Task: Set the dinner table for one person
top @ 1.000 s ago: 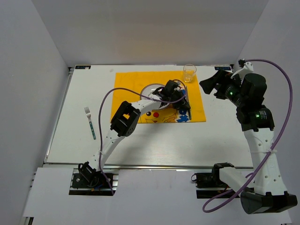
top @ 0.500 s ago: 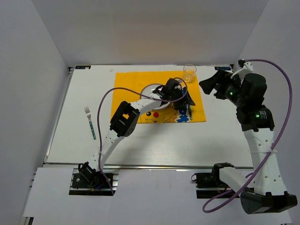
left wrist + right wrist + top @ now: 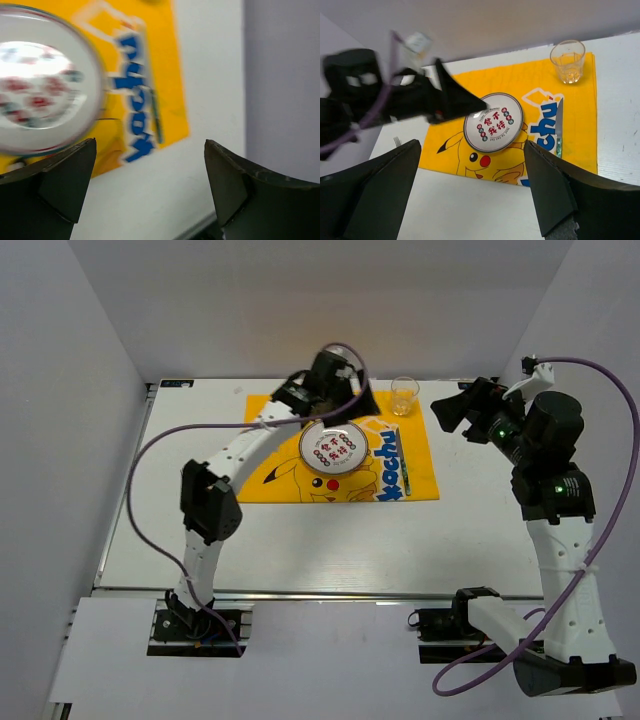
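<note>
The white dinner table carries a yellow cartoon placemat. A round white plate with red characters sits in the mat's middle. On the mat's right side lies a knife, and a clear glass stands at its far right corner. My left gripper hangs open and empty above the mat's far edge, over the plate and knife. My right gripper hovers open and empty to the right of the glass. Fork tines show left of the mat.
Grey walls close in the table on the left, back and right. The left arm's elbow stands over the table's left part and covers the fork in the top view. A metal rail runs along the near edge.
The left gripper opened and left the knife lying on the mat's right side. The left arm then swung up and back to the mat's far edge. The right arm barely shifted.
</note>
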Controlling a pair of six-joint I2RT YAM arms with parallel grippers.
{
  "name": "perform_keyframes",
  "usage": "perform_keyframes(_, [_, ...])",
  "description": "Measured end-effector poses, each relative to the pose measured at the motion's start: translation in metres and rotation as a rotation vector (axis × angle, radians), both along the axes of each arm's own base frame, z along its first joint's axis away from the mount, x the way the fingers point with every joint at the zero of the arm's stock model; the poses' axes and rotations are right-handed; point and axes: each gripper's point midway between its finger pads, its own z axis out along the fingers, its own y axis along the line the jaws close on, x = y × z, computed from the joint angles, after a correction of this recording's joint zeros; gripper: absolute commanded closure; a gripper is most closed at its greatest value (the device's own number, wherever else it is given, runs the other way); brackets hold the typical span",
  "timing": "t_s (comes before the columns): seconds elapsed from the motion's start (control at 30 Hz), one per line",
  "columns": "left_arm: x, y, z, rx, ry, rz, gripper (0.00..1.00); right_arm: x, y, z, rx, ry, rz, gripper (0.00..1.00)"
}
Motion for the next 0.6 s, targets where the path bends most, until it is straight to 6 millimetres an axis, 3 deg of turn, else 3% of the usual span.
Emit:
perform_keyframes(0.1, [0.021,0.097,0.011,0.143,-0.014,0.211,0.02,0.003,0.0,-0.012,-0.001,0.022,0.0,0.11])
perform_keyframes(0.17, [0.029,0.179,-0.006,0.247,0.045,0.362,0.02,0.005,0.001,-0.022,-0.004,0.045,0.0,0.11])
perform_keyframes(0.23, [0.029,0.273,-0.037,0.355,0.141,0.531,0.02,0.007,0.0,-0.029,-0.008,0.063,-0.001,0.11])
perform_keyframes(0.3, [0.012,0.364,-0.076,0.453,0.26,0.694,0.02,0.008,0.001,-0.032,-0.009,0.07,0.0,0.11])
perform_keyframes(0.37, [-0.025,0.436,-0.11,0.54,0.385,0.822,0.02,0.008,0.002,-0.035,-0.007,0.072,0.008,0.11])
perform_keyframes(0.47, [-0.084,0.49,-0.144,0.609,0.551,0.903,0.02,0.01,0.006,-0.046,-0.004,0.091,0.028,0.11])
perform_keyframes(0.6, [-0.119,0.507,-0.167,0.61,0.638,0.917,0.02,0.011,0.009,-0.056,-0.002,0.115,0.049,0.11])
